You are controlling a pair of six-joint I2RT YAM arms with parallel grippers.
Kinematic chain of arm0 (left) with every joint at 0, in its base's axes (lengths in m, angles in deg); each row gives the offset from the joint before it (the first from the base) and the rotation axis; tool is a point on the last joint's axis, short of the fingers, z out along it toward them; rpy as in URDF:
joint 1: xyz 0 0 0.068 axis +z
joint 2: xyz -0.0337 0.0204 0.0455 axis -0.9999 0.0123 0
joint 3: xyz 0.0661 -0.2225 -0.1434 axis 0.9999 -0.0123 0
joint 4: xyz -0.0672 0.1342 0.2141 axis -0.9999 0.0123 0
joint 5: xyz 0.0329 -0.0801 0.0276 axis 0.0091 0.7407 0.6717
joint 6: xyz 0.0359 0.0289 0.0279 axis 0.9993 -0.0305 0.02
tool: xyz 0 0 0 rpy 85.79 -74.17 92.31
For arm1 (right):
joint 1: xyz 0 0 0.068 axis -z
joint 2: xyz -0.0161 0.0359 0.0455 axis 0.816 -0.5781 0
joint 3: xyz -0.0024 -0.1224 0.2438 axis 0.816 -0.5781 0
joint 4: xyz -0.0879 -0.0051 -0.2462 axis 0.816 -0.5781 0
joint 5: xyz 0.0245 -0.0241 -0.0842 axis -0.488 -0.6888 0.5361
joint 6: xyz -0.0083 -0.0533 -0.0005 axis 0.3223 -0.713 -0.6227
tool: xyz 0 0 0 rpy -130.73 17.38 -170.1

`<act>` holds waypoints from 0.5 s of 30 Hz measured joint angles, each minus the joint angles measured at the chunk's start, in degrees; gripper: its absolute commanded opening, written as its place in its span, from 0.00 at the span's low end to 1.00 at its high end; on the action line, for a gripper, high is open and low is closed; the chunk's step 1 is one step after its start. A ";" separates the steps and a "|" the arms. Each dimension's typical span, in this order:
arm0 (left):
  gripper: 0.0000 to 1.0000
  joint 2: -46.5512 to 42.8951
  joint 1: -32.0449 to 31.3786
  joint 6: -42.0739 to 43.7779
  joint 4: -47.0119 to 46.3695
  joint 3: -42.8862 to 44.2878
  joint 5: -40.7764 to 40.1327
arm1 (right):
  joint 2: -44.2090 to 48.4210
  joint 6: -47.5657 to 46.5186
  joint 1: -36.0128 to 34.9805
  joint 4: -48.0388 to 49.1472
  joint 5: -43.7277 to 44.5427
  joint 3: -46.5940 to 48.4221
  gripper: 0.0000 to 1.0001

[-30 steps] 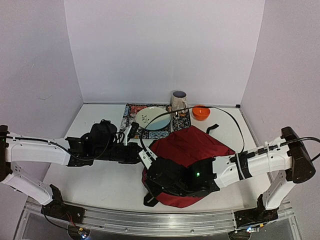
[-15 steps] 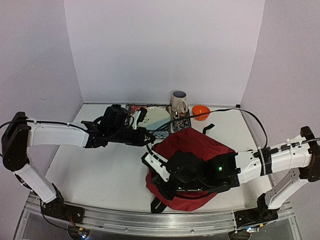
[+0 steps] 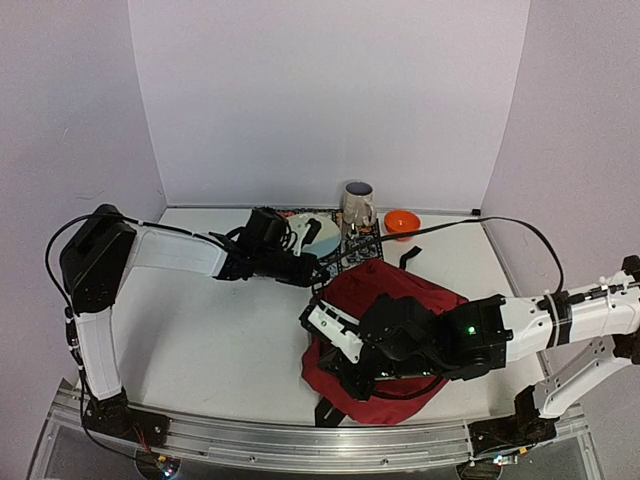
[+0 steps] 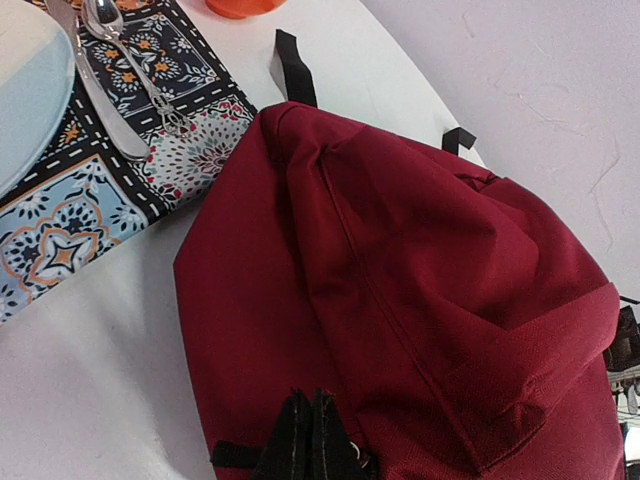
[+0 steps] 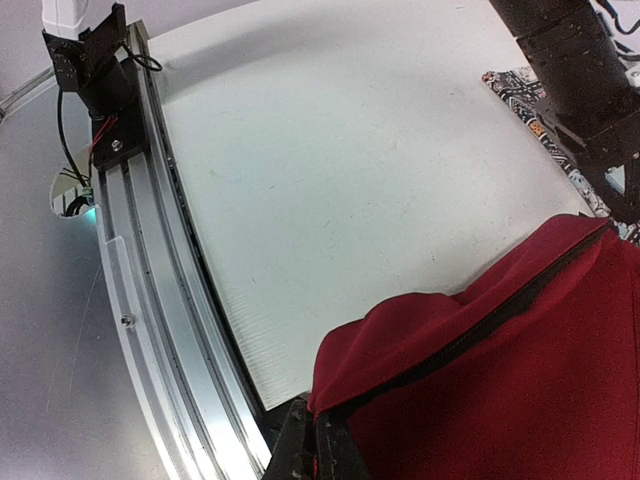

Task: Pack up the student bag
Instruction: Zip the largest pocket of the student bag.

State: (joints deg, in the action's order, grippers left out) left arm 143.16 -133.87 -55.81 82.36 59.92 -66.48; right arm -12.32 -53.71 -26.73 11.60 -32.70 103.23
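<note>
the left gripper (image 4: 305, 440) is clenched, its tips pressed against the student bag (image 3: 400, 290) next to a black strap (image 4: 232, 455); whether it pinches the fabric i cannot tell. behind it, at the back of the table (image 3: 200, 330), a patterned mat (image 4: 100, 200) carries a pale blue plate (image 4: 25, 90), with a knife (image 4: 95, 100) and a spoon (image 4: 130, 60) lying on the mat just beside the plate. next comes a mug (image 3: 357, 203), dark inside, contents not readable, then a small orange bowl (image 3: 402, 222). the dark-red bag lies slumped right of centre, its corner touching the mat, its interior hidden. the right gripper (image 5: 312, 445) is clamped on the bag's near edge by the black zipper line (image 5: 480, 335), close to the table's front rail (image 5: 150, 300).
</note>
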 measured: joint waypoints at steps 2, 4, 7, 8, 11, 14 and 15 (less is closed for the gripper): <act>0.00 1.64 -0.05 0.29 -0.02 1.33 1.10 | 0.52 -0.05 0.17 -0.31 0.56 -0.06 0.00; 0.00 2.84 -0.11 0.65 -0.01 2.35 1.56 | 0.57 -0.06 0.23 -0.43 1.45 -0.06 0.00; 0.01 3.34 -0.07 1.29 -0.03 2.81 1.33 | 0.16 -0.05 0.22 -0.62 2.90 0.10 0.00; 0.03 3.30 -0.01 1.40 -0.05 2.88 0.99 | -0.33 -0.04 0.20 -0.67 3.37 0.37 0.00; 0.15 2.95 0.66 1.53 -0.09 2.95 -0.32 | -3.53 -0.04 0.21 -0.96 5.26 2.85 0.00; 0.41 1.46 2.60 1.70 -0.18 2.94 -2.73 | -7.84 -0.15 0.62 -1.15 6.10 6.64 0.00; 0.47 0.78 3.47 1.62 -0.27 2.93 -3.66 | -9.33 -0.23 0.86 -1.26 6.15 8.03 0.00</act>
State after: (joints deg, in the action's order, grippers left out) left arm 143.94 -130.40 -54.20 82.09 62.85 -70.15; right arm -21.65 -53.94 -25.87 10.34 -26.55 111.26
